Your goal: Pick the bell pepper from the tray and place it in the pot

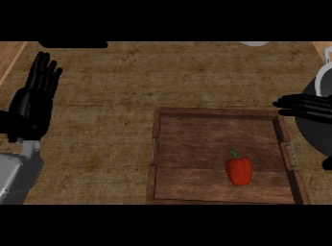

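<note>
Pepper [239, 170] first: it is red with a short green stem, and it lies inside the wooden tray [219, 126], in the tray's lower right part, stem pointing toward the far side. Nothing touches it. The tray is a dark brown rectangle with a raised rim and a small metal handle on its right side; it sits on the brown tabletop [119, 81], right of the middle of the view and running down to its lower edge.

Just right of the tray stands the pot [323, 132], a dark round vessel with a pale rim, cut off by the right edge of the view. Its pale handle shows at the upper right corner.

The right hand [312, 108] comes in from the right edge and hovers over the left part of the pot, its fingers straight and close together, pointing left toward the tray's far right corner. It holds nothing and is well apart from the pepper. A dark part of the same hand, probably the thumb, shows lower down at the right edge.

The left hand [33, 98] shows at the left side of the view, open, fingers straight and close together, pointing up and away. It rests there above its grey forearm, well apart from the tray, and holds nothing.
</note>
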